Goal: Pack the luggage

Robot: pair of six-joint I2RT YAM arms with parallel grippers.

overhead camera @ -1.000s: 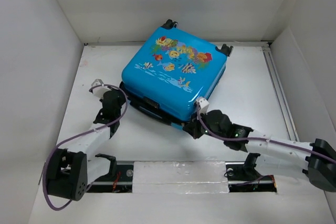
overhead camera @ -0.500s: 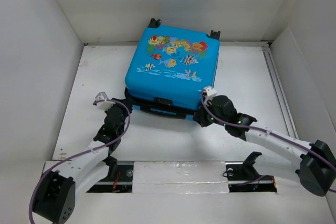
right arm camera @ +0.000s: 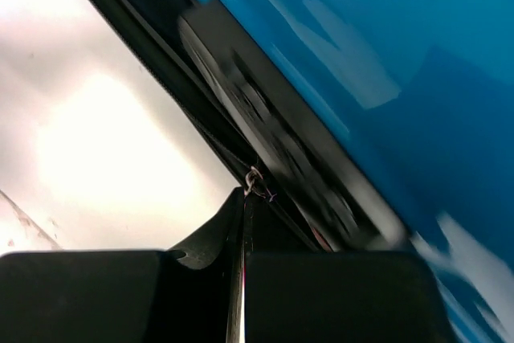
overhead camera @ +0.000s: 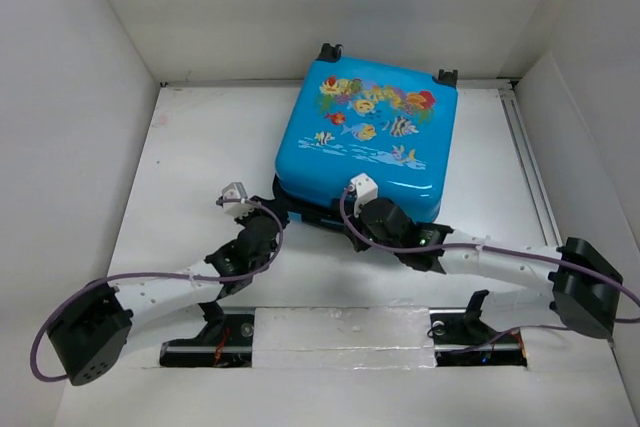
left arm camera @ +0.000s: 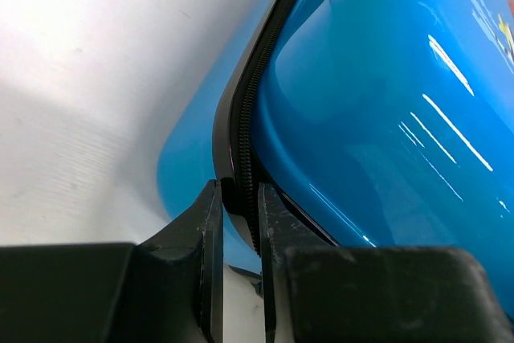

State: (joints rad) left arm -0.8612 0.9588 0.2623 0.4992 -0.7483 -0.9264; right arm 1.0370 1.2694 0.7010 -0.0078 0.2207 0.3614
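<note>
A: Top external view first: shows the suitcase [overhead camera: 370, 137] lying flat and closed toward the back of the surface [overhead camera: 200, 147], wheels [overhead camera: 328, 50] at the far edge.

B: On the left wrist view, finds the left hand [left arm camera: 237, 218] narrowed to a slit, pinching the black zip seam [left arm camera: 245, 118] at the near-left corner.

A: Probably to steady the shell, or to press both halves together there.

B: Agreed. Looks on the right wrist view like the right hand [right arm camera: 243, 206] squeezed all but closed, with a small metal zip pull [right arm camera: 255, 180] right at the tips.

A: Gripping it, or only touching?

B: Seems to grip, though hard to be certain through the blur. Sits at the near edge, beside a dark bar [right arm camera: 273, 126], likely the lock.

A: Makes sense for zipping: one hand anchoring, the other placed to drag the pull along the track.

B: Needs the zip run round before counting as packed.
</note>
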